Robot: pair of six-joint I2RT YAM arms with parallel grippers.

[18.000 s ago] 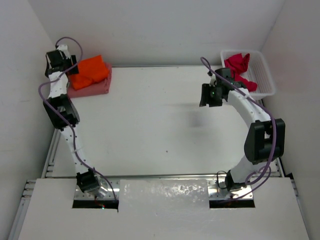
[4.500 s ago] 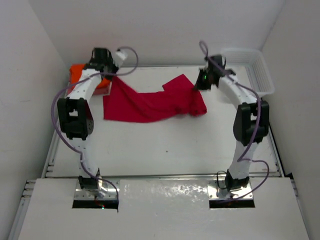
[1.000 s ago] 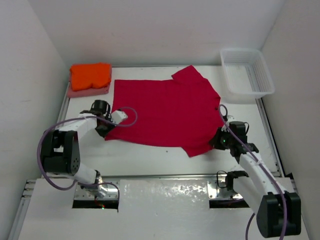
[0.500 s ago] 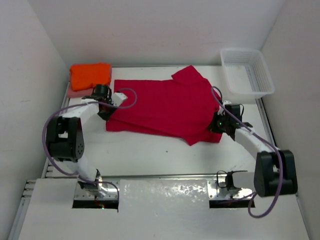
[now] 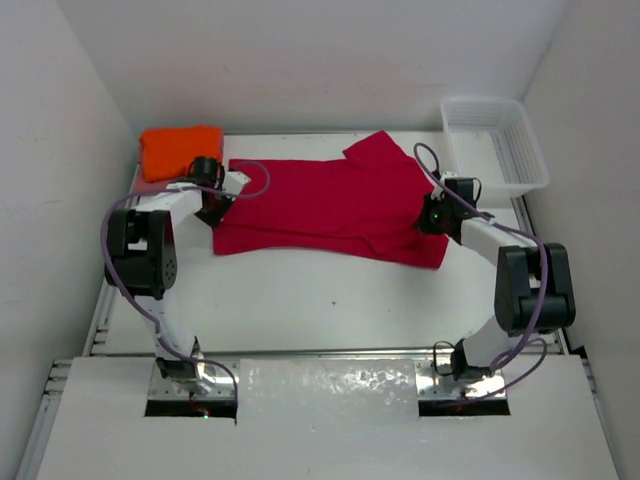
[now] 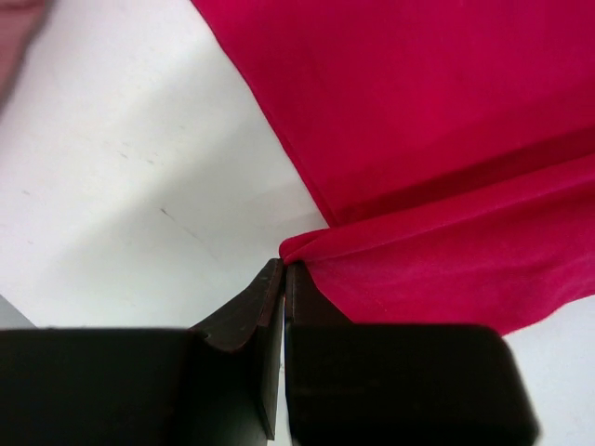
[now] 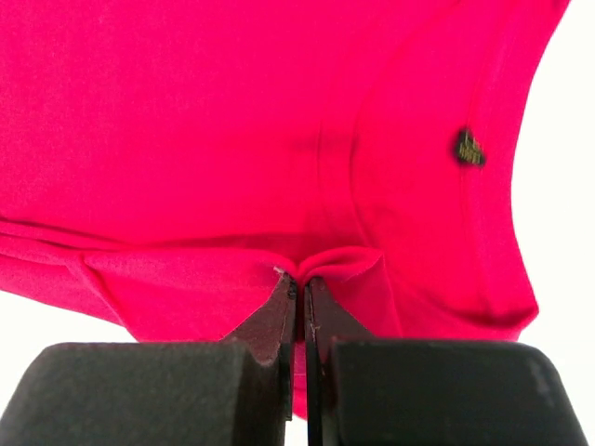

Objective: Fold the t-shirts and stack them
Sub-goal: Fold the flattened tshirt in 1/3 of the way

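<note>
The crimson red t-shirt [image 5: 330, 200] lies spread across the middle of the table, its near part doubled back over itself. My left gripper [image 5: 212, 200] is shut on the cloth's folded left corner [image 6: 307, 243]. My right gripper [image 5: 430, 215] is shut on a pinched fold of the red t-shirt [image 7: 232, 121] at its right side; the closed tips [image 7: 299, 281] show in the right wrist view. The bright orange t-shirt [image 5: 180, 150] sits folded at the back left. A sliver of the salmon-pink t-shirt [image 6: 17, 37] shows at the top left corner of the left wrist view.
A white mesh basket [image 5: 495, 140] stands at the back right with nothing in it. White walls close in the table on the left, back and right. A small dark label [image 7: 469, 147] sits on the red cloth near its right edge.
Both grippers moved away from the near edge toward the back, carrying the red shirt's near edge with them, so the shirt now looks narrower front to back.
</note>
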